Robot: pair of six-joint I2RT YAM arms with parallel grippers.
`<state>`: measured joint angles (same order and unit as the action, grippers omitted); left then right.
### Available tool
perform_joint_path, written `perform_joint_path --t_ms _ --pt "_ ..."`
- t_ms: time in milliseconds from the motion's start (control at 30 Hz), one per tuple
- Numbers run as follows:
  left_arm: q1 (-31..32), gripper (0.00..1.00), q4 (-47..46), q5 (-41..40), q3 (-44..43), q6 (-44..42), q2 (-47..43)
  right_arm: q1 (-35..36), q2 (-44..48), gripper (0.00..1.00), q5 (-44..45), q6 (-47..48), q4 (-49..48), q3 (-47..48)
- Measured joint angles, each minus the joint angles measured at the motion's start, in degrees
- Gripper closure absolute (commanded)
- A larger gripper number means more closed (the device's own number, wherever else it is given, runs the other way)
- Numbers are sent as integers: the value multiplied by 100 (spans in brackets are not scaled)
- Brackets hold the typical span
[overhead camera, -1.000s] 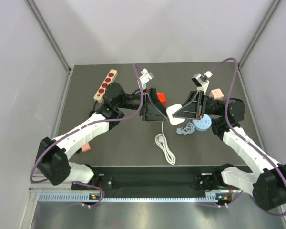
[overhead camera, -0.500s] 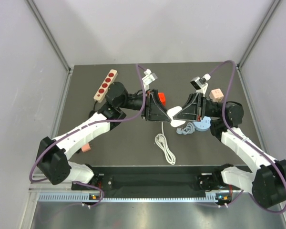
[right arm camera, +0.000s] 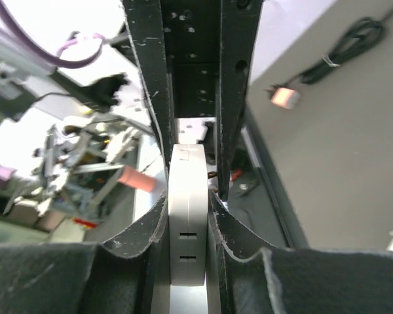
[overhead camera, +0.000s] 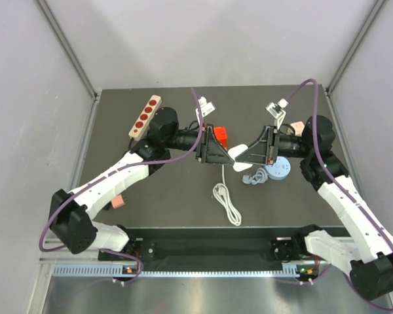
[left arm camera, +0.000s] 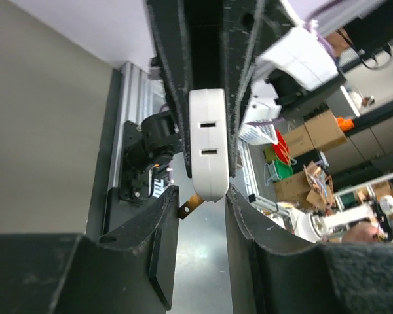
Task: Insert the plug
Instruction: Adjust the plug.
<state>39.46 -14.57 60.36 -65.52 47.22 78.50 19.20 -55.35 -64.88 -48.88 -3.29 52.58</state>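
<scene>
The red plug (overhead camera: 221,136) lies on the dark table (overhead camera: 164,190), just behind my left gripper (overhead camera: 224,156). My right gripper (overhead camera: 245,156) is shut on a white block with two slots (overhead camera: 236,156), held in the air between the two grippers. In the right wrist view the fingers (right arm camera: 150,222) clamp the block's (right arm camera: 187,248) flat sides. In the left wrist view my left gripper (left arm camera: 202,196) is shut, its fingertips on either side of the block's (left arm camera: 209,144) rounded end. A brass prong (left arm camera: 190,206) shows beside it. The power strip (overhead camera: 144,116) with red sockets lies at the far left.
A coiled white cord (overhead camera: 228,203) lies at the table's middle front. A blue round unit (overhead camera: 278,170) and a grey plug (overhead camera: 252,178) sit under the right arm. A pink block (overhead camera: 297,127) is at the far right, a small pink piece (overhead camera: 118,202) at the near left.
The two grippers have closed the gap between them. The left gripper has shut on the white block's end, and the right arm's wrist has shifted.
</scene>
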Motion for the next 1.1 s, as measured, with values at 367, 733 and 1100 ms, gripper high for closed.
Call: perform_joint_path --t_ms 367,733,1100 --pt "-2 92 2081 -1412 -564 -459 4 2 11 100 1300 1609 1919 496" --pt "-267 43 2354 -1720 -643 -551 0 2 4 100 1510 1937 2564 498" --pt "-520 41 1222 -387 -481 -518 -35 2 188 100 953 1517 2004 413"
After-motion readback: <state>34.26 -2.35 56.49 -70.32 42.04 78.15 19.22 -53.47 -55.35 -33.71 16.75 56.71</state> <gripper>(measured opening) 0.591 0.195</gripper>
